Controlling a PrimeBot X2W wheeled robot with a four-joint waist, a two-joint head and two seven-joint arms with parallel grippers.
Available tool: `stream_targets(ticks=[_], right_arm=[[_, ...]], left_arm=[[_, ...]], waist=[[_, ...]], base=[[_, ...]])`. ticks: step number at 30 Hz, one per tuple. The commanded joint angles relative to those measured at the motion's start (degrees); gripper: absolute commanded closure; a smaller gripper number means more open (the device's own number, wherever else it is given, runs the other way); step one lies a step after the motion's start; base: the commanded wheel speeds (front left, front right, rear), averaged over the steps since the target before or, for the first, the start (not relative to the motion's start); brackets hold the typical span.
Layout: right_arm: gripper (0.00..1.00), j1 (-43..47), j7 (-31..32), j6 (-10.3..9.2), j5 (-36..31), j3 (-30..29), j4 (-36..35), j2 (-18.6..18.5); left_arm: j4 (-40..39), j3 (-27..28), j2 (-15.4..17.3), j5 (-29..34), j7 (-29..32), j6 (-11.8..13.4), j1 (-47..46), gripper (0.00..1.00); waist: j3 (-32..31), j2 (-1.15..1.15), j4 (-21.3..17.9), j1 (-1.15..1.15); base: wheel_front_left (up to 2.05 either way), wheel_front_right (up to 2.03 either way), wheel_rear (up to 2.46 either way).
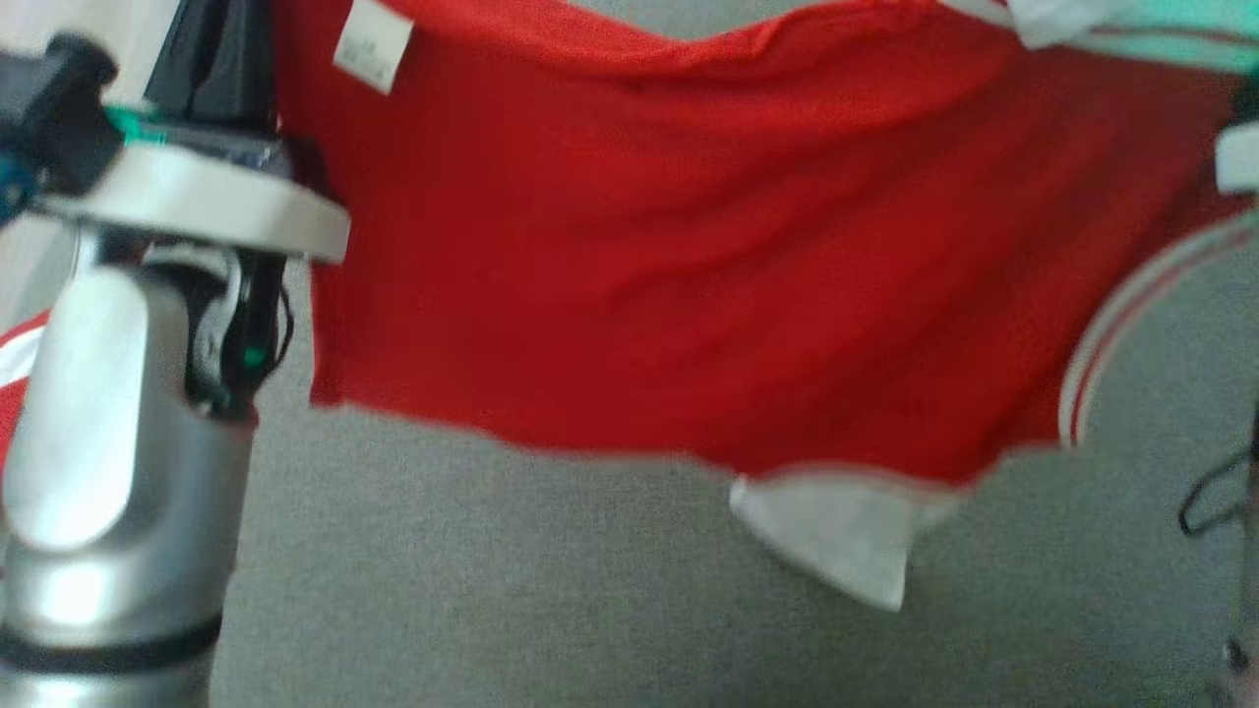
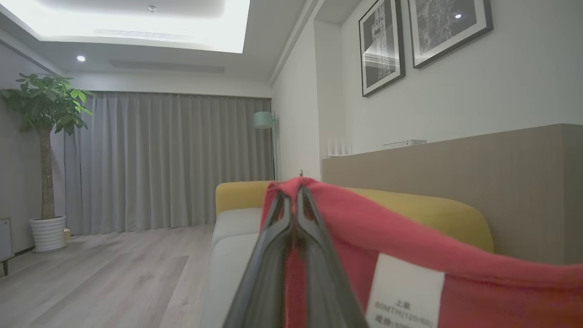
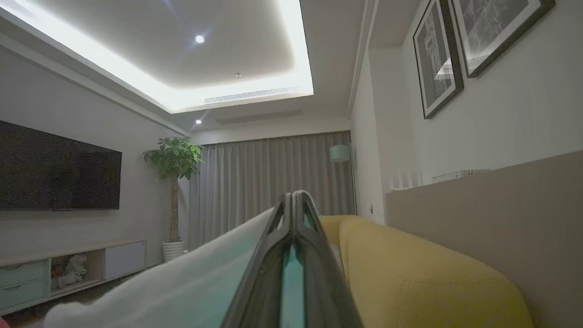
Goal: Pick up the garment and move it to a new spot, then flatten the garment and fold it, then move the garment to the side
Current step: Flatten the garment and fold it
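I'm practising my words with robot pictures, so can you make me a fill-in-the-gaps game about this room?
1. The garment held up in the air is mostly ___.
2. The sofa's back is coloured ___.
3. The plant grows in a ___ pot.
4. On the wall hang ___ framed pictures.

Missing words: red; yellow; white; two.
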Motion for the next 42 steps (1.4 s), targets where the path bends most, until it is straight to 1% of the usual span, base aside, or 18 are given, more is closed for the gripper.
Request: stream_targets(ticks=[1,3,5,9,11,13,17,19,22,25,27,30,33,37,40,42], right_arm=[[1.0,-4.88,-0.62,0.43,0.69,1.58,-0.07,-0.61],[1.0,-9.76,-3.43,0.43,0.81,3.23,4.51,-1.11],[1.0,-14.79,-6.54,0.43,1.82,4.53,10.8,-0.72],[1.0,-25.02,-13.42,0.43,2.54,7.43,25.03,0.12],[1.0,-29.44,-15.93,0.43,2.92,8.84,32.86,1.21],[1.0,-32.86,-16.86,0.43,3.02,11.24,40.42,2.55],[1.0,-37.29,-17.89,0.43,2.94,16.04,52.93,5.01],[1.0,-38.51,-17.22,0.43,3.39,17.87,58.44,6.27],[1.0,-39.34,-15.6,0.43,4.31,20.62,64.86,7.85],[1.0,-38.99,-14.73,0.43,5.34,23.54,68.56,8.89],[1.0,-37.86,-15.06,0.43,6.85,24.81,69.77,9.25],[1.0,-35.04,-16.35,0.43,9.42,26.52,70.22,9.48],[1.0,-31.38,-18.31,0.43,12.1,28.25,69.05,9.16],[1.0,-26.64,-20.65,0.43,15.02,29.69,66.2,8.17],[1.0,-20.79,-22.38,0.43,17.3,31.08,62.16,6.74],[1.0,-16.15,-23.15,0.43,18.65,31.07,58.61,5.22]], left_arm=[[-0.54,2.02,1.08,-0.55,-1.23,-0.47,-5.94,1.0],[4.06,1.9,0.59,-0.79,-3.57,-1.59,-9.82,1.0],[9.3,1.65,0.42,-0.53,-5.89,-2.59,-14.14,1.0],[21.14,1.29,-0.37,0.14,-9.79,-3.97,-23.65,1.0],[27.96,1.05,-0.85,0.6,-10.7,-4.36,-27.45,1.0],[34.79,0.21,-1.54,1.13,-11.04,-4.75,-30.27,1.0],[47.68,-1.04,-3.31,1.04,-11.28,-5.46,-33.63,1.0],[53.72,-1.25,-4.19,0.47,-10.72,-5.67,-34.27,1.0],[61.04,-1.37,-5.21,-0.55,-9.43,-6.02,-34.84,1.0],[65.57,-1.24,-6.03,-1.64,-9.47,-6.35,-35.01,1.0],[67.86,-1.58,-6.42,-1.91,-9.41,-6.56,-34.5,1.0],[69.47,-0.97,-6.89,-3.42,-9.85,-6.83,-32.71,1.0],[68.71,0.22,-7.25,-5.56,-11.07,-7.15,-30.35,1.0],[65.75,0.55,-7.22,-6.5,-11.59,-7.31,-26.94,1.0],[57.61,1.88,-6.25,-6.58,-11.65,-7.35,-21.26,1.0],[50.76,3.26,-5.81,-6.02,-11.66,-7.36,-15.87,1.0]], waist=[[0.99,0.0,0.05,0.0],[1.89,0.0,-0.04,0.0],[2.98,0.0,-0.23,0.0],[4.85,0.0,-0.09,0.0],[5.42,0.0,-0.23,0.0],[6.02,0.0,-0.42,0.0],[8.21,0.0,-0.85,0.0],[9.93,0.0,-1.26,0.0],[12.98,0.0,-1.94,0.0],[16.08,0.0,-2.51,0.0],[17.5,0.0,-2.66,0.0],[18.64,0.0,-2.95,0.0],[18.96,0.0,-3.03,0.0],[18.97,0.0,-2.76,0.0],[18.27,0.0,-2.65,0.0],[17.28,0.0,-2.41,0.0]], base=[[0.0,0.0,0.0],[0.0,0.0,0.0],[0.0,0.0,0.0],[0.0,0.0,0.0],[0.0,0.0,0.0],[0.0,0.0,0.0],[0.0,0.0,0.0],[0.0,0.0,0.0],[0.0,0.0,0.0],[0.0,0.0,0.0],[0.0,0.0,0.0],[0.0,0.0,0.0],[0.0,0.0,0.0],[0.0,0.0,0.0],[0.0,0.0,0.0],[0.0,0.0,0.0]])
